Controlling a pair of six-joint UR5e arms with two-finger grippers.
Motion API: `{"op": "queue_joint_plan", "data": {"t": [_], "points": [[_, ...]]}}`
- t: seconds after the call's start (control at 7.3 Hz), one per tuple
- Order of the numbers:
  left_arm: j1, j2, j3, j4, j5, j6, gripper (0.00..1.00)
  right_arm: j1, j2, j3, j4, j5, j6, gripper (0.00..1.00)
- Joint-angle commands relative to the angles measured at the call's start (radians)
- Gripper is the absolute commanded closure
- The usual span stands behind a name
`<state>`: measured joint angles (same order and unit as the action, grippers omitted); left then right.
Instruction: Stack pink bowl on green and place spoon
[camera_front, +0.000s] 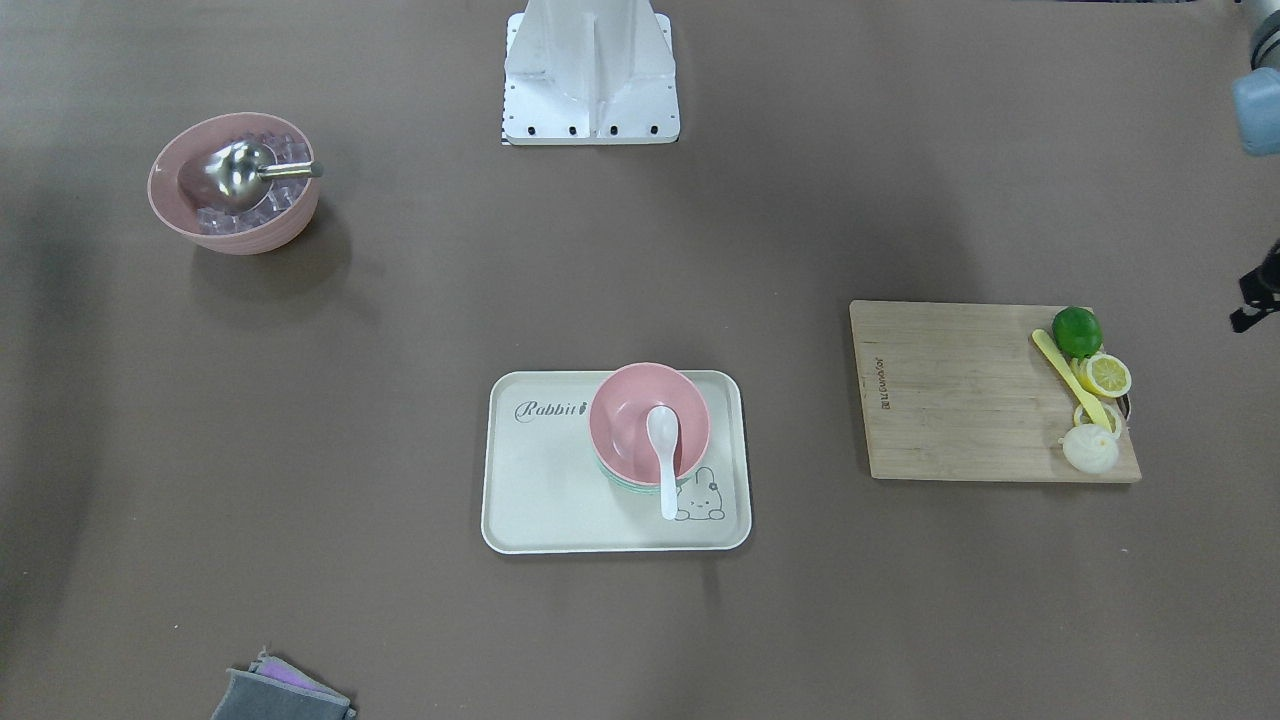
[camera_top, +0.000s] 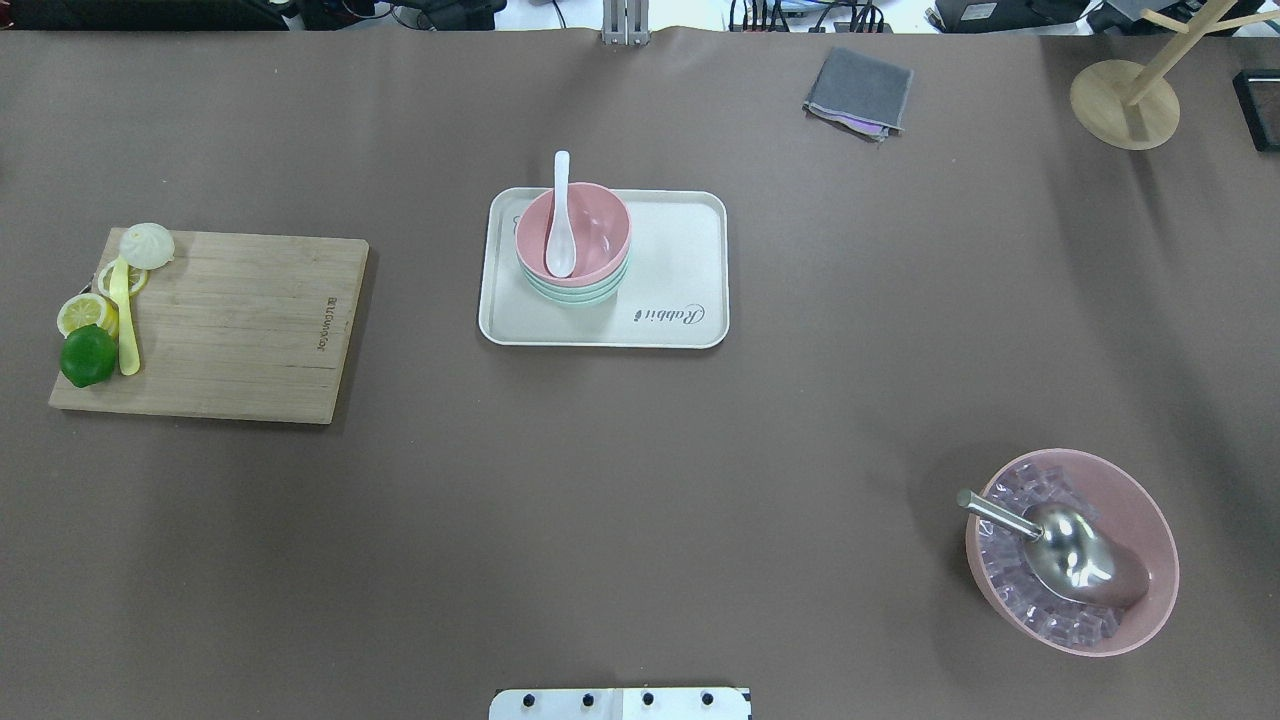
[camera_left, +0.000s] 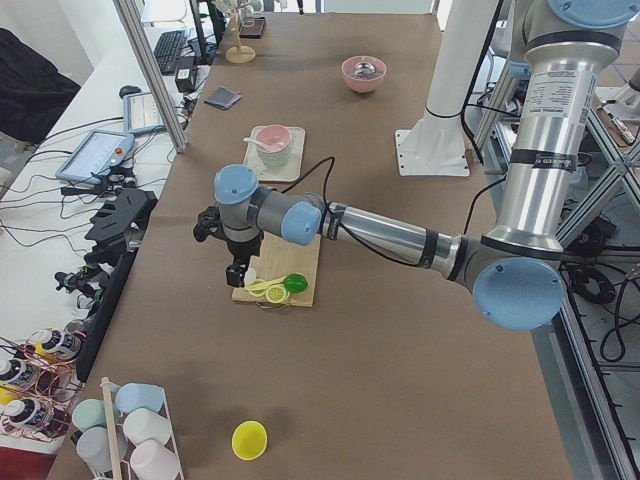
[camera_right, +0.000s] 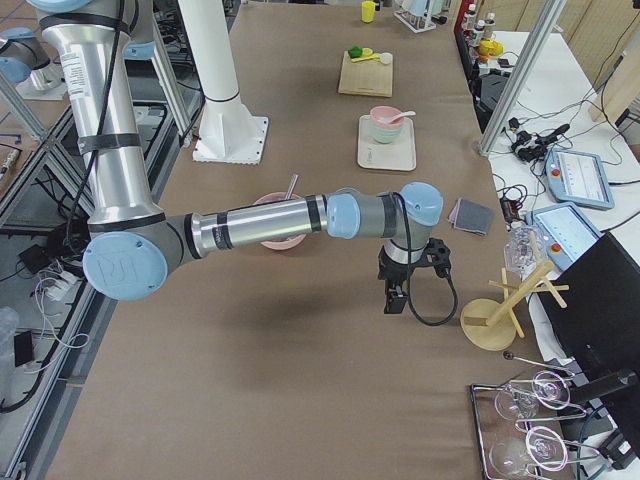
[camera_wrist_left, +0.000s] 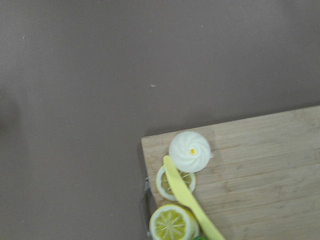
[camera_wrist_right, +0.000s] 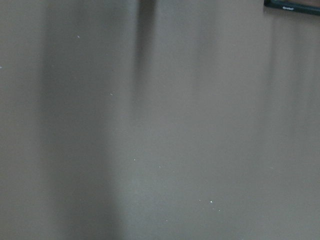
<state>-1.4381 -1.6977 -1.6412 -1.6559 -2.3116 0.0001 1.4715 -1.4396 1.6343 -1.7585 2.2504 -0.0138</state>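
Note:
The pink bowl (camera_front: 640, 410) sits stacked on the green bowl (camera_front: 612, 477) on the right part of the cream tray (camera_front: 540, 480). The white spoon (camera_front: 663, 440) lies in the pink bowl with its handle over the rim. The overhead view shows the same stack (camera_top: 590, 225) with the spoon (camera_top: 558, 230). My left gripper (camera_left: 235, 275) hangs over the end of the cutting board, far from the tray. My right gripper (camera_right: 393, 298) hangs over bare table near the wooden stand. I cannot tell whether either is open or shut. Neither holds anything that I can see.
A wooden cutting board (camera_top: 230, 320) holds a lime (camera_top: 88, 355), lemon slices, a white bun (camera_wrist_left: 190, 151) and a yellow knife. A large pink bowl (camera_top: 1150, 560) holds ice cubes and a metal scoop (camera_top: 1070, 555). A grey cloth (camera_top: 858, 92) and a wooden stand (camera_top: 1125, 100) lie at the far edge.

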Motion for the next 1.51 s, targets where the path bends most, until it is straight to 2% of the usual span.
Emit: {"op": "queue_joint_plan", "data": {"t": [0.0,0.14,0.41,0.96,1.37], "points": [[-0.061,0.050,0.063,-0.007,0.041,0.095,0.01,0.020,-0.063,0.006,0.013,0.020,0.005,0.00],[-0.062,0.058,0.076,-0.051,0.075,0.087,0.01,0.024,-0.080,0.003,0.013,0.020,-0.001,0.00],[-0.062,0.038,0.098,-0.004,0.072,0.089,0.01,0.050,-0.123,0.003,0.013,0.020,0.002,0.00],[-0.068,0.053,0.127,-0.018,0.067,0.097,0.01,0.079,-0.125,-0.002,0.013,0.072,0.011,0.00],[-0.068,0.053,0.057,0.042,0.069,0.086,0.01,0.079,-0.117,-0.001,0.013,0.072,0.012,0.00]]}}
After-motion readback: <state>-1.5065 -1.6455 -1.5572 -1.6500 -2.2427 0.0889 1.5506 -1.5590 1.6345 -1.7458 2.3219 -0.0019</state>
